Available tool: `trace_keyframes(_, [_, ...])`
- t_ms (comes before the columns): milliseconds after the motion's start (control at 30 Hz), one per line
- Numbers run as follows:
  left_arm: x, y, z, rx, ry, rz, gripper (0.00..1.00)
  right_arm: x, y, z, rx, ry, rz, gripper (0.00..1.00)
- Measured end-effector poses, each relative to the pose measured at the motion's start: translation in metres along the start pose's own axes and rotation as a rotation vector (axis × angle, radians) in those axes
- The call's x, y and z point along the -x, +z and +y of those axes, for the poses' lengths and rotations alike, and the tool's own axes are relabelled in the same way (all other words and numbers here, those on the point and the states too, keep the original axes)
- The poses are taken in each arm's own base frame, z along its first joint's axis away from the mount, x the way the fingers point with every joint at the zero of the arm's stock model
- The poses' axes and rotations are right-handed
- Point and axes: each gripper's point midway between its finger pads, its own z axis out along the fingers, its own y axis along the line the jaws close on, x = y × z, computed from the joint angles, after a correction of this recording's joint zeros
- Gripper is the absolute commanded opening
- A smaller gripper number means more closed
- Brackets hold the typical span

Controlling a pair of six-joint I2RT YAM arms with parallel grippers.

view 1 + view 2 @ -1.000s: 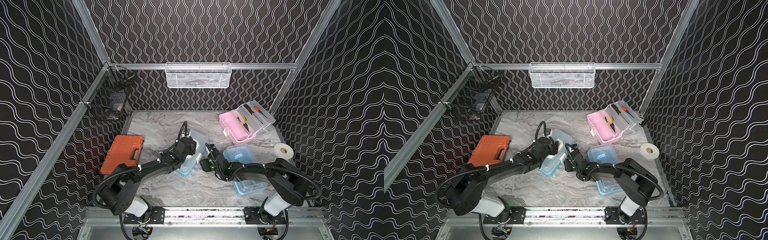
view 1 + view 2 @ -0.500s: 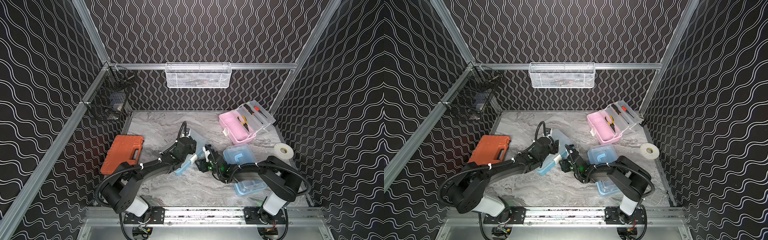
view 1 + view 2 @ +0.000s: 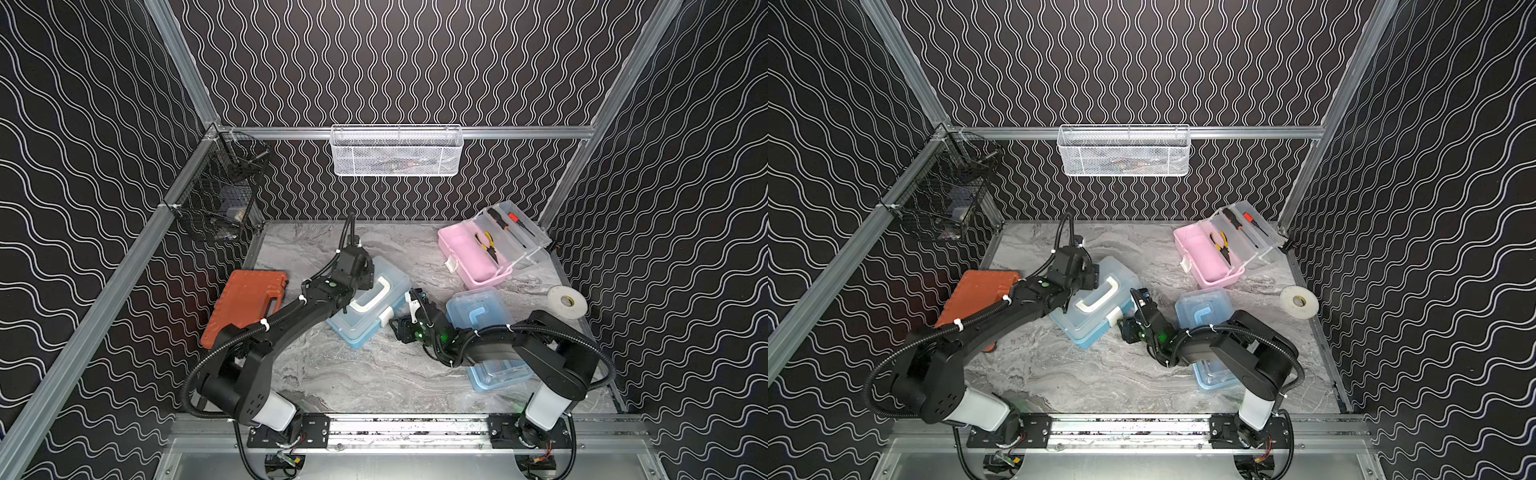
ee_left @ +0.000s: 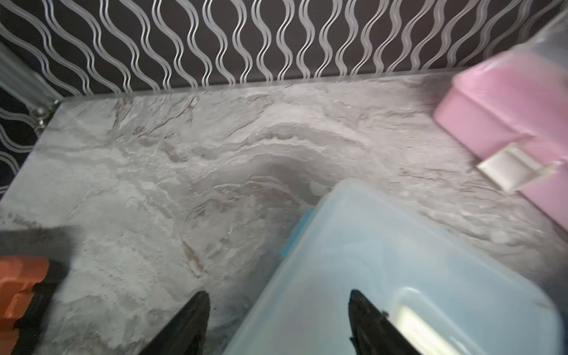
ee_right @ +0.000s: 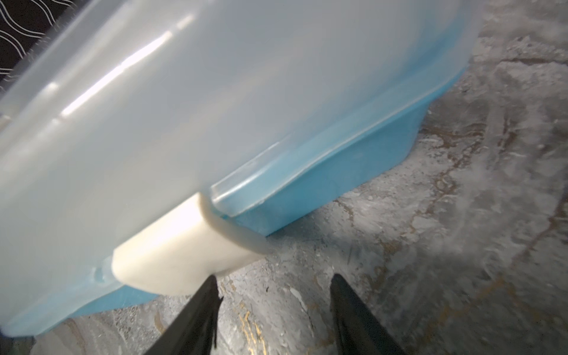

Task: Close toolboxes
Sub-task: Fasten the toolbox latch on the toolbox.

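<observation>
1. The middle light-blue toolbox (image 3: 368,309) is set aslant at the centre of the tabletop (image 3: 332,374). Its translucent lid is lowered onto the base, and its white handle is laid flat on top.
2. The left end effector (image 4: 276,295) is spread open and nothing is grasped. One finger is placed over the lid's far end and the other beside the box above the tabletop.
3. The right end effector (image 5: 274,278) is released as well, with only bare tabletop seen between its fingers. It is positioned low at the box's front, just beside the white latch (image 5: 172,261).
4. The latch is seen flared outward from the blue base, so it is judged not yet snapped. A push against it is judged to be the step in hand.
5. The second light-blue toolbox (image 3: 478,309) is found beneath the right arm. It is apparently closed, though its middle is hidden.
6. The pink toolbox (image 3: 471,257) is seen open near the back right corner, with its clear lid laid back and pliers (image 3: 487,245) inside.
</observation>
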Motion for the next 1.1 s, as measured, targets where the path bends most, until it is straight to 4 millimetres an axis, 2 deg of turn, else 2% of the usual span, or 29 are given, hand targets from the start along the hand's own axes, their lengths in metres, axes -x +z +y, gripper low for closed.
trace_keyframes(67, [-0.004, 0.01, 0.013, 0.023, -0.034, 0.034, 0.76, -0.001, 0.001, 0.0, -0.001, 0.0, 0.002, 0.59])
trace_keyframes(167, [-0.004, 0.023, 0.021, 0.041, -0.074, 0.048, 0.75, -0.003, 0.002, -0.001, -0.004, -0.001, 0.007, 0.6])
trace_keyframes(400, [-0.001, 0.042, 0.019, 0.037, -0.121, 0.022, 0.75, -0.013, 0.01, -0.005, -0.012, -0.004, 0.025, 0.6])
trace_keyframes(633, [0.0, 0.049, 0.015, 0.018, -0.149, -0.011, 0.74, -0.014, 0.018, -0.006, -0.003, -0.001, -0.009, 0.59])
trace_keyframes(800, [0.003, 0.052, 0.011, -0.009, -0.157, -0.036, 0.74, -0.008, 0.025, 0.006, 0.002, -0.026, -0.001, 0.59])
trace_keyframes(967, [0.007, 0.054, 0.004, -0.046, -0.162, -0.059, 0.73, 0.007, 0.031, 0.021, 0.032, -0.043, -0.028, 0.59])
trace_keyframes(1100, [0.007, 0.056, 0.002, -0.059, -0.146, -0.068, 0.73, 0.006, 0.034, 0.023, 0.034, -0.045, -0.016, 0.6])
